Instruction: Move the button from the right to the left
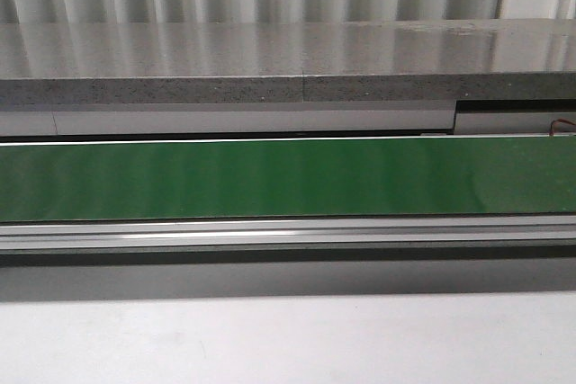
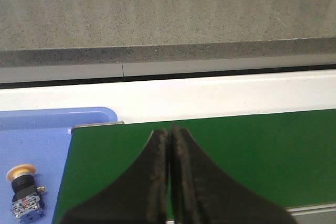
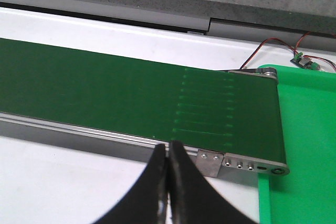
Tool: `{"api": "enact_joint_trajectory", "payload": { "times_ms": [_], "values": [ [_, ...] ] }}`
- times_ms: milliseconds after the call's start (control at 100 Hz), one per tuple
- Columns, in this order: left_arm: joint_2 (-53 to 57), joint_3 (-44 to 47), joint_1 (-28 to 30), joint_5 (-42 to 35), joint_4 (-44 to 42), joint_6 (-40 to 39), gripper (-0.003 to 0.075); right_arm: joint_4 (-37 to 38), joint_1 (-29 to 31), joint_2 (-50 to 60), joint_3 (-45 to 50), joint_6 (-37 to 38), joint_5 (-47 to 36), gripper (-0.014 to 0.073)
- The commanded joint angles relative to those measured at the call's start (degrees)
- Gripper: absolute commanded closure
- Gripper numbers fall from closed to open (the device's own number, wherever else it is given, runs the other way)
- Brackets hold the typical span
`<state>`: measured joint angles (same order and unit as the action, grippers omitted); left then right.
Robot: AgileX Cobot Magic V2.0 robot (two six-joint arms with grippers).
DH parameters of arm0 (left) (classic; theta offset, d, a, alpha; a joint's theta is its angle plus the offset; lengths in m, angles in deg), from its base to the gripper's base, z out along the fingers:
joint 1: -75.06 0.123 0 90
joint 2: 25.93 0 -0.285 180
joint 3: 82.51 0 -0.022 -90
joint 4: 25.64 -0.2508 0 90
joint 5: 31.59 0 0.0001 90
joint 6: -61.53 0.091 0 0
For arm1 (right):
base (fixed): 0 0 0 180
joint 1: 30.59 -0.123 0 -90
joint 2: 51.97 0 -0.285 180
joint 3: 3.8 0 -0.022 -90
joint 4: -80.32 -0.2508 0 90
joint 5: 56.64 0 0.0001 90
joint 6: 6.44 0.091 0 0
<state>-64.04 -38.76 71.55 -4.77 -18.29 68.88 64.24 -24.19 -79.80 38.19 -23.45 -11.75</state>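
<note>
Both grippers clenched on nothing: left gripper (image 2: 169, 135) and right gripper (image 3: 168, 148) each sit over the green conveyor belt (image 1: 288, 177), fingers pressed together. One button (image 2: 23, 192) lies on its side in the blue tray (image 2: 52, 129) (just off the belt's end). Green tray (image 3: 307, 145) adjoins the belt's other end.

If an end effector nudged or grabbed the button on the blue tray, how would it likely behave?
The button looks rigid, so probably no flex. It lies on its side on the blue tray; the round yellow head might let it roll in an arc, though the blocky body should limit that. Small, hard plastic: likely light, possibly slippery.
</note>
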Motion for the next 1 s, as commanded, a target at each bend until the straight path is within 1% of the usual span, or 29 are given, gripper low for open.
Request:
{"api": "enact_joint_trajectory", "payload": {
  "times_ms": [0,610,680,790,840,920,990],
  "values": [
    [2.65,-0.38,-0.41,-3.2,0.48,-0.12,0.074,-0.35,0.22,-0.43,-1.21,-0.64,-4.2,0.0661],
    [3.67,1.02,-0.41,-3.62,0.37,-0.12,0.074,-0.35,0.22,-0.43,-1.21,-0.64,-4.2,0.0661],
    [3.67,2.53,-0.41,-6.9,0.05,-0.12,0.074,-0.35,0.22,-0.43,-1.21,-0.64,-4.2,0.0661],
    [4.74,7.47,-1.93,-16.4,-4.26,-1.21,0.074,-0.35,0.22,-0.43,-1.21,-0.64,-4.2,0.0661],
    [5.74,10.11,-2.83,-20.53,-8.57,-4.94,0.074,-0.41,0.22,-0.43,-1.21,-0.64,-4.2,0.0661],
    [7.86,14.03,-3.4,-24.65,-15.6,-14.68,0.074,-0.41,0.22,-0.43,-1.21,-0.64,-4.2,0.0661],
    [9.85,17.21,-3.4,-25.18,-16.9,-17.11,0.074,-0.41,0.22,-0.43,-1.21,-0.64,-4.2,0.0661]
  ]
}}
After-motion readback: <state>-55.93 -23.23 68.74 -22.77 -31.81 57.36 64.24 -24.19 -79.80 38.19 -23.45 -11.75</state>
